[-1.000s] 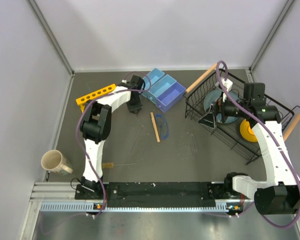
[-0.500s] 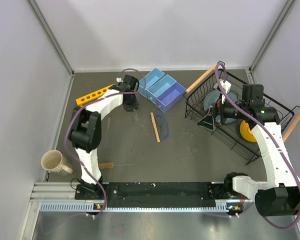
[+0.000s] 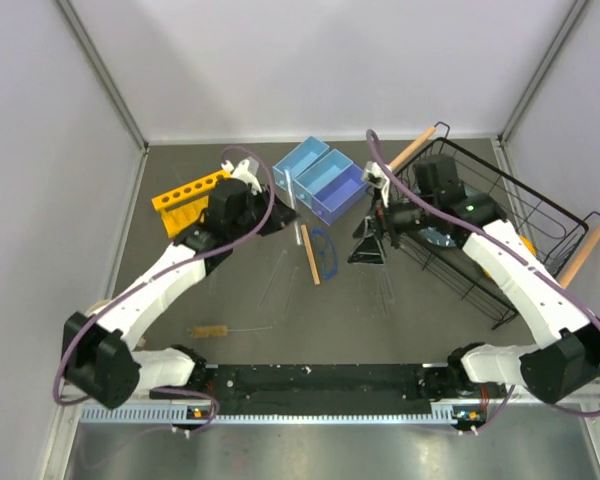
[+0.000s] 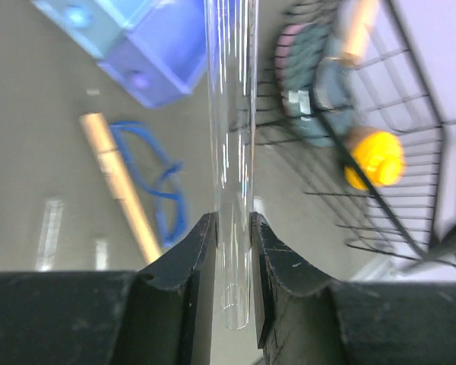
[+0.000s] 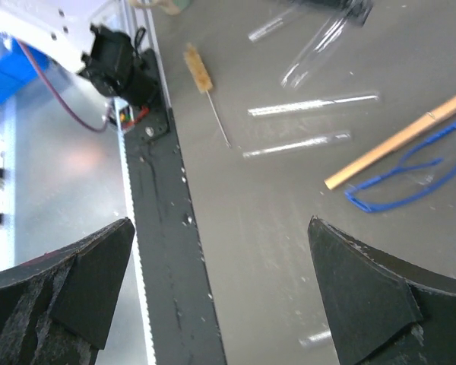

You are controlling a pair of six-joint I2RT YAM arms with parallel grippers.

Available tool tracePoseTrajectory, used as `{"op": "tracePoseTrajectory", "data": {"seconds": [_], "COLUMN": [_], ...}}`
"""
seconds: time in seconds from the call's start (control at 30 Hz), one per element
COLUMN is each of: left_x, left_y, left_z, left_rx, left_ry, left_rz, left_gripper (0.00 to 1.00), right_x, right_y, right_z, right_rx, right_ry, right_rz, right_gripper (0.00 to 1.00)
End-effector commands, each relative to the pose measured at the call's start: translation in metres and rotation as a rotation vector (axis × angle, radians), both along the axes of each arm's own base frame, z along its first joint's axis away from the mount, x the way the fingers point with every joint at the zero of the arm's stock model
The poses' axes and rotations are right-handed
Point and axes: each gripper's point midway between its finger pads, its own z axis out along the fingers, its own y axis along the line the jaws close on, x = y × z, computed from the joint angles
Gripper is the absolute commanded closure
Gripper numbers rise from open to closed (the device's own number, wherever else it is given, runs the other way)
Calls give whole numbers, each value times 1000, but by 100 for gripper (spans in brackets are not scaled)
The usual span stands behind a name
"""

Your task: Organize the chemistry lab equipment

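Observation:
My left gripper is shut on a clear glass tube that stands up between its fingers, just left of the blue boxes; the left wrist view shows the tube pinched near its rounded end by the gripper. My right gripper hangs open over the table, right of the blue-framed safety glasses and the wooden stick. Its wrist view shows the gripper holding nothing, with loose glass tubes, the stick, the glasses and the bristle brush beyond. The brush lies front left.
An orange tube rack sits at the back left, three blue boxes at the back centre. The black wire basket with wooden handles fills the right side and holds a yellow bowl. Faint glass tubes lie mid-table.
My right gripper has come out of the basket and moved left over the table by the glasses. The left arm has dropped its elbow and swung, still gripping the tube.

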Motion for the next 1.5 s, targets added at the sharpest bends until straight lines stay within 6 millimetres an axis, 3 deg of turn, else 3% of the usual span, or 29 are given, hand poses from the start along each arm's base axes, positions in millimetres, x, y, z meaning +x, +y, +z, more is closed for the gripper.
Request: {"op": "tracePoseTrajectory", "data": {"seconds": [0.0,0.17,0.3,0.4,0.6,0.7,0.73,0.83,0.97,1.07,1.17,1.2,1.23,1.27,1.37,1.47], "left_x": [-29,-42,-50,-53,-57,-58,-59,-61,-63,-65,-68,-69,-74,-75,-89,-90], "left_y": [-39,-48,-58,-57,-54,-57,-58,-58,-55,-53,-46,-44,-40,-37,-27,-5], "left_z": [73,95,103,105,108,104,104,103,103,102,102,101,103,104,109,112], "left_rx": [-245,-313,-335,-337,-348,-342,-343,-337,-328,-310,-289,-288,-275,-265,-214,-172], "left_ry": [-187,-225,-234,-238,-248,-240,-239,-240,-247,-244,-254,-257,-269,-278,-282,-259], "left_rz": [-78,-42,-38,-15,1,-13,-19,-20,-23,-27,-19,-19,-27,-31,-87,-96], "left_gripper": [93,94,93,93,93,93,93,93,92,84,58,37,24,17,5,1], "right_x": [17,27,29,32,34,35,35,33,29,26,23,21,19,17,8,-4], "right_y": [38,65,79,82,85,87,88,89,89,88,86,85,84,83,81,82], "right_z": [20,27,21,16,7,4,4,2,-3,-2,-1,-1,-1,-3,-11,-17], "right_rx": [93,136,138,134,135,142,144,149,150,153,156,155,154,149,117,81], "right_ry": [94,198,292,323,385,415,422,440,448,438,405,396,363,347,280,212], "right_rz": [-69,-178,-194,-211,-242,-239,-238,-228,-214,-201,-183,-173,-159,-148,-114,-70], "right_gripper": [1,1,2,10,30,48,59,73,85,87,87,87,88,88,87,87]}}
